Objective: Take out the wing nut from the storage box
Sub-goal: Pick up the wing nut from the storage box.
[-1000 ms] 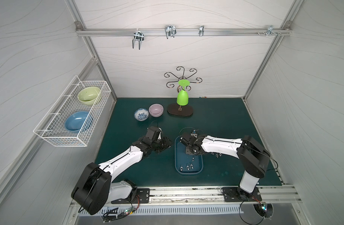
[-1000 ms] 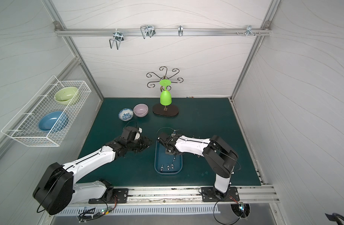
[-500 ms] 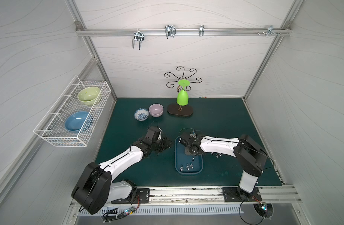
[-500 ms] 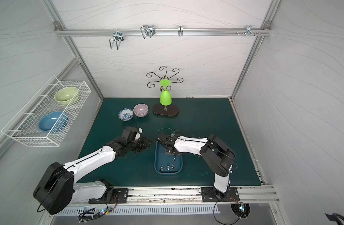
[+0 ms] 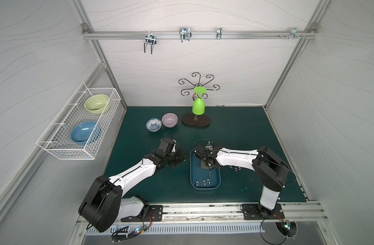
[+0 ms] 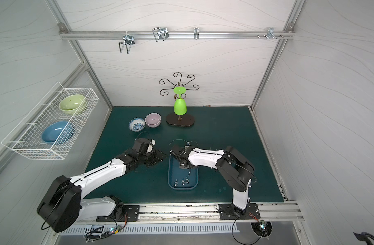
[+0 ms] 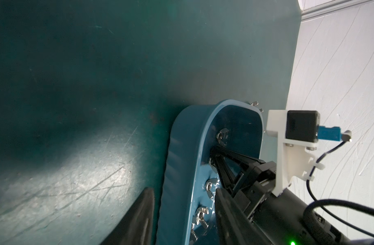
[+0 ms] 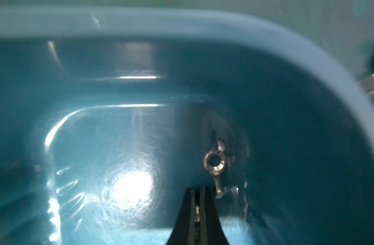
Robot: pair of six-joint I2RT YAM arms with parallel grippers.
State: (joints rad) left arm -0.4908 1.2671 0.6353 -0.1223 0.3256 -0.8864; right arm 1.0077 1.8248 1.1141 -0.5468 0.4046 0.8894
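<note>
The box (image 5: 205, 188) lies on the mat (image 5: 245, 127), near the middle of its front edge. In both top views four wing nuts (image 5: 203, 181) show on its floor, three of them in a row at the front end. At least three more nuts (image 5: 230, 167) lie on the mat just beside its right rim. The wall basket (image 5: 54, 146) holds a green bowl (image 5: 96, 104) and a blue bowl (image 5: 84, 134).

The right gripper (image 8: 197, 191) is down in the box's back half with its jaws pressed together; a second ago they stood apart. The arms have otherwise barely shifted. The left gripper (image 5: 182, 157) hangs at the box's left rim, jaws apart.

The top views hide the right tips. The right wrist view shows them closed on a pale sliver I cannot name, with a nut (image 8: 213, 162) just past them. The left wrist view shows the box wall between the left fingers (image 7: 143, 212).
</note>
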